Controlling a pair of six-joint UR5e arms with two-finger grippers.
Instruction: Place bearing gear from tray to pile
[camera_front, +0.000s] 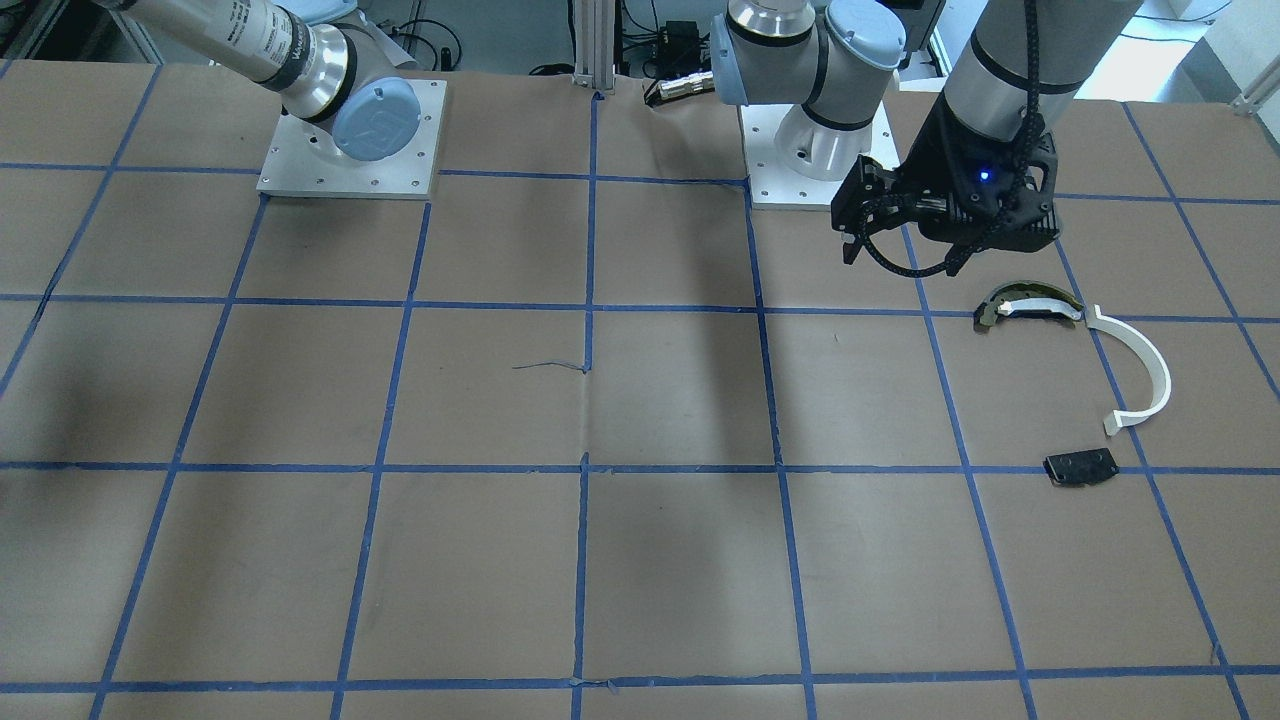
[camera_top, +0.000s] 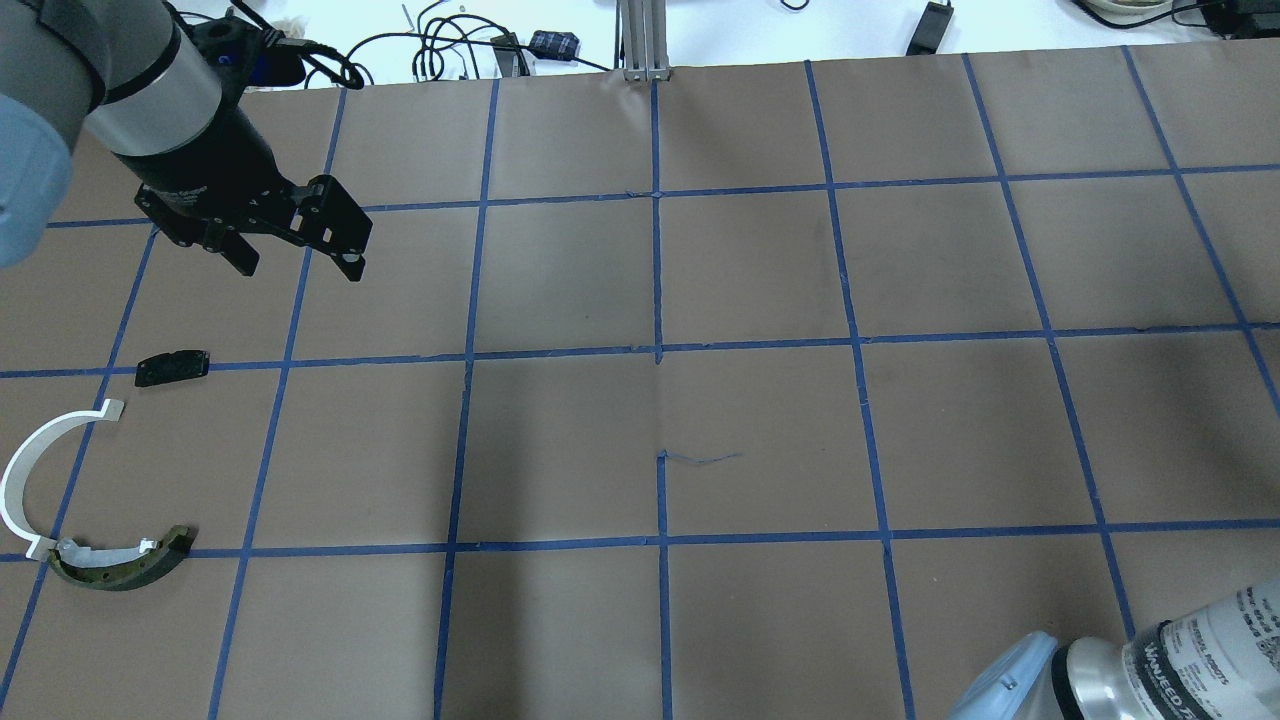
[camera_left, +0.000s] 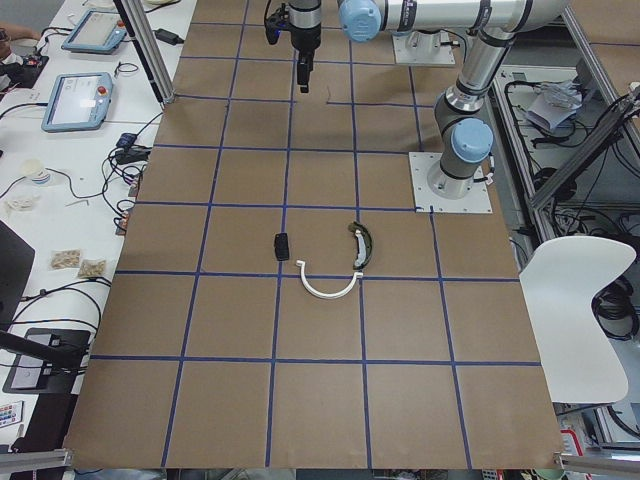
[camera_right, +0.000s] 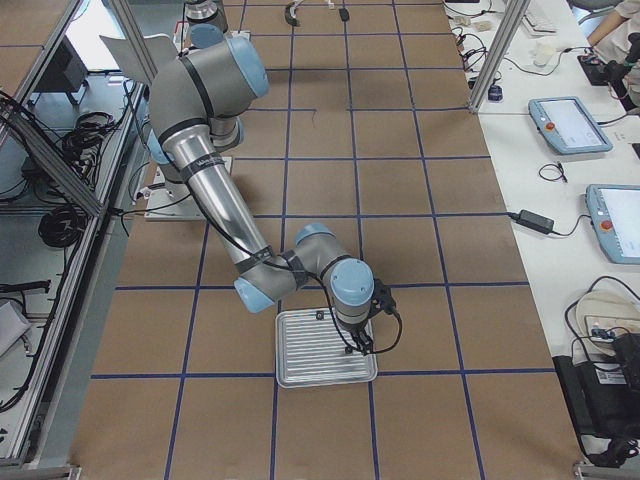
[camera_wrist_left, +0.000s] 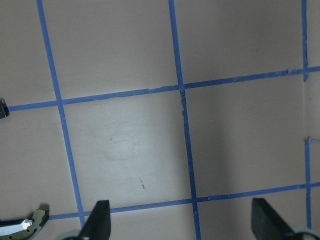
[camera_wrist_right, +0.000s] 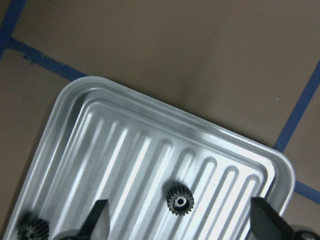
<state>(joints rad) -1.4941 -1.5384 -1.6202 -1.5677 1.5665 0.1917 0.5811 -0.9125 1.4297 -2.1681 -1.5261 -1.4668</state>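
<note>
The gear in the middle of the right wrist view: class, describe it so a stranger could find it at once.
Find the ribbed silver tray below the right gripper. Between the two dark fingers lies a small black gear with a shiny bore. It shows whole; the other gear is cut off at lower left.

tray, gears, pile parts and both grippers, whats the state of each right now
right gripper, open, over the tray
left gripper, open, empty
tray, holding gears
bearing gear, flat in tray, ungripped
second gear, in tray, partly cropped
white half-ring strip, lying flat
dark curved piece, flat, end meeting the strip
black plate, flat, apart
</note>
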